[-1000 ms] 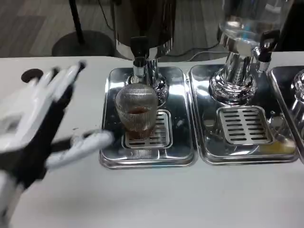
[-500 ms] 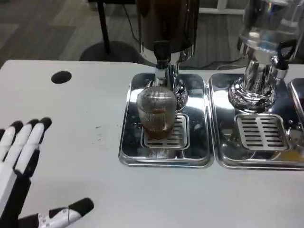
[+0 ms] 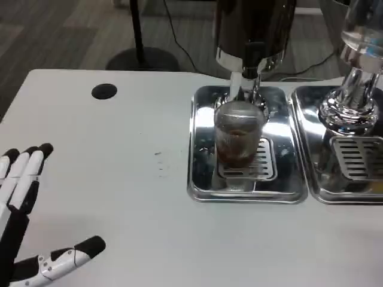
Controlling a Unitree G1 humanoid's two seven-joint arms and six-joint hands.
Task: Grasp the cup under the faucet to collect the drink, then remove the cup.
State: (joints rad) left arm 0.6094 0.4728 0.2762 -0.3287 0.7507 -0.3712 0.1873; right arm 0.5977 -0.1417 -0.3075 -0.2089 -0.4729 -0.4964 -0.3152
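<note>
**Cup filled, grasp yet to come**

Nearest us, the left hand (image 3: pixel 24 221) hovers low over the desk (image 3: pixel 119 179), fingers (image 3: pixel 27 173) spread apart, thumb out, holding nothing. Well apart from it, the ribbed cup (image 3: pixel 239 139) stands on the drip tray (image 3: pixel 200 179) grate under the faucet (image 3: pixel 244 81), brown drink inside. The step looks like removal: that hand must reach right and wrap the cup.

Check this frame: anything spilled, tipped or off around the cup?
Nothing stands out. The cup stands upright on the drip tray under the faucet, partly filled with brown drink. No puddle shows on the table. The left hand is open, well clear of the cup.
</note>
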